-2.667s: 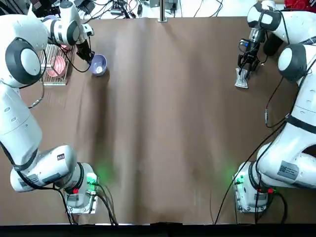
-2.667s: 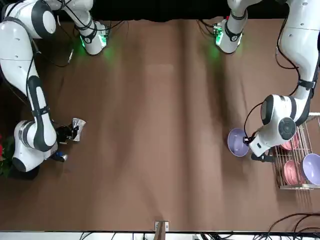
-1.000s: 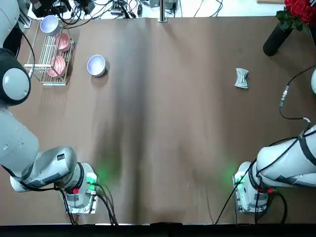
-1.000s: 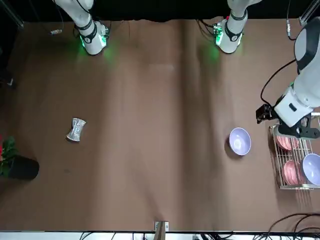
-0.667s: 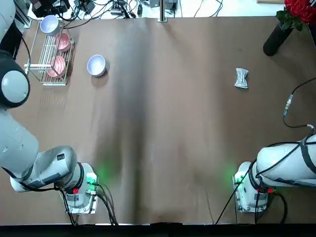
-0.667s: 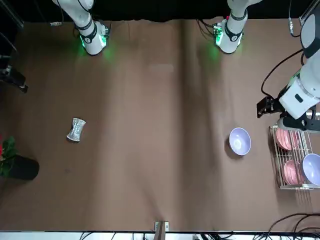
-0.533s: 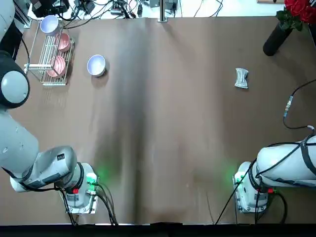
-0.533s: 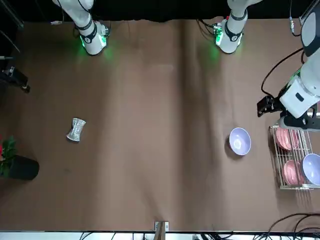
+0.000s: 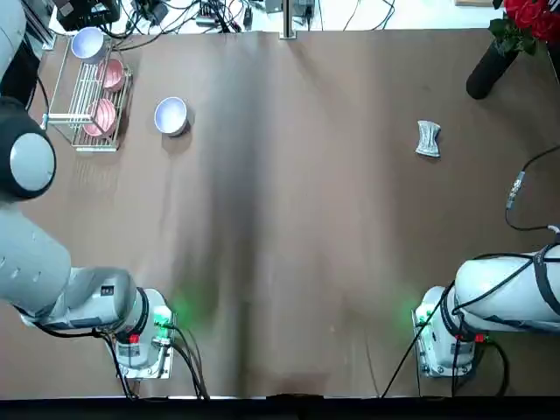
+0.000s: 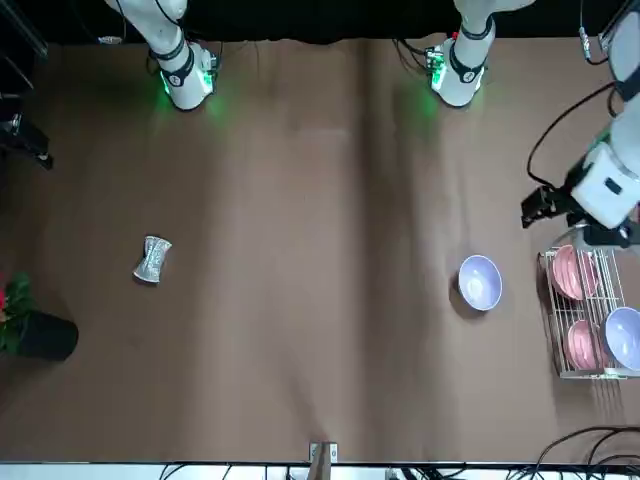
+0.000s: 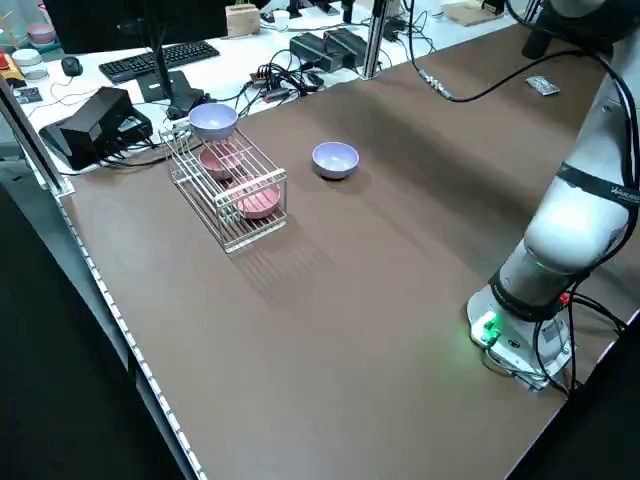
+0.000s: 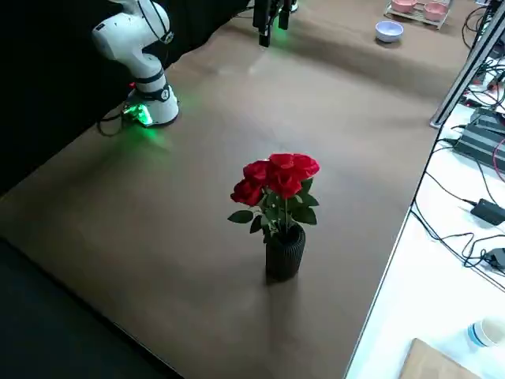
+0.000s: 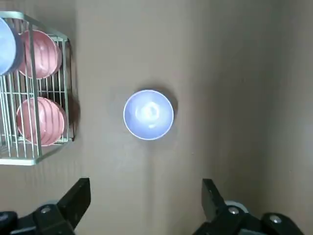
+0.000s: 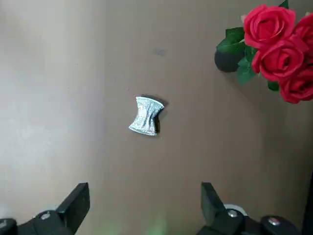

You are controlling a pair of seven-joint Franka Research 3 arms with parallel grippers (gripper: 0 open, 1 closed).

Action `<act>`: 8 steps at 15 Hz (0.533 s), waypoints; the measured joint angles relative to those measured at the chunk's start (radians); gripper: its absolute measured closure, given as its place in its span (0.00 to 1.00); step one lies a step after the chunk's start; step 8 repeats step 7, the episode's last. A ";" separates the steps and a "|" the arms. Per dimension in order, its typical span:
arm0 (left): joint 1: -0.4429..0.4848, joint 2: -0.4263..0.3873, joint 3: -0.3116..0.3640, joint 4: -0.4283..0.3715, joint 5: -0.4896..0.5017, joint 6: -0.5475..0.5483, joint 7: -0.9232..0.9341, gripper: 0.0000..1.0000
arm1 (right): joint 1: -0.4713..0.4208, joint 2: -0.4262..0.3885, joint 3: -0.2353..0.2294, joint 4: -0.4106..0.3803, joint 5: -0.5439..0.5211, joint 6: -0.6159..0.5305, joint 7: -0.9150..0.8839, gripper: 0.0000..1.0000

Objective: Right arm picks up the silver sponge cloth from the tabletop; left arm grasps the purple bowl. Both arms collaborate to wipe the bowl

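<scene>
Top view: brown table (image 9: 306, 219) mostly bare; wire rack (image 9: 74, 96) at its far left edge; purple bowl (image 9: 171, 115) upright just beside it, pale inside; silver sponge cloth (image 9: 428, 138), pinched mid-length, far right; left gripper (image 13: 144, 205) and right gripper (image 14: 144, 205) hang high, fingers spread, empty.

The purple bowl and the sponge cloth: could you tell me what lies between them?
Nothing: in the top view only bare brown tabletop runs from the bowl to the cloth.

Wire rack (image 9: 66, 105) with pink bowls (image 9: 103, 115); red roses (image 12: 274, 183), probably vased.
</scene>
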 joint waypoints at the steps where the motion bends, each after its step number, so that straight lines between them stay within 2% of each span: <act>1: -0.020 -0.017 0.014 -0.023 0.000 0.007 -0.001 0.00 | 0.000 0.000 0.000 -0.002 0.000 0.000 0.002 0.00; 8: -0.017 -0.035 0.034 -0.035 -0.003 0.033 0.002 0.00 | -0.010 0.000 -0.007 -0.018 0.046 0.001 0.042 0.00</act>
